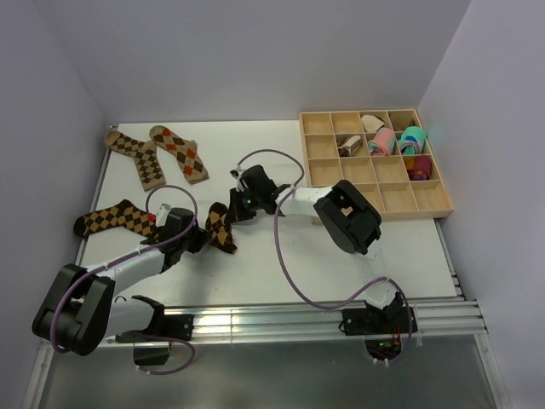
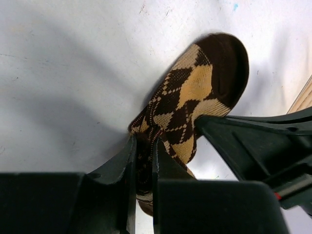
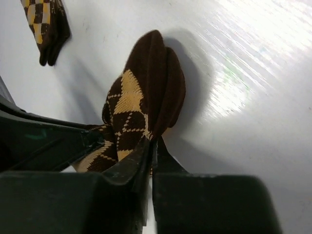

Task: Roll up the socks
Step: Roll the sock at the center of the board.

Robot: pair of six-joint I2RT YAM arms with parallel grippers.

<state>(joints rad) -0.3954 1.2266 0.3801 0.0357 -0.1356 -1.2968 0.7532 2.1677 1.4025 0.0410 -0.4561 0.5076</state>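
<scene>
The left arm (image 1: 128, 266) lies low and stretches from its base toward the right. The left gripper (image 2: 144, 144) has its two fingers pressed nearly together, with a fold of the sock (image 2: 195, 87) between them. The right arm (image 1: 347, 217) is bent at the elbow and its forearm reaches to the left. The right gripper (image 3: 152, 142) has its fingers closed on the edge of the same sock, just beside the left gripper.
</scene>
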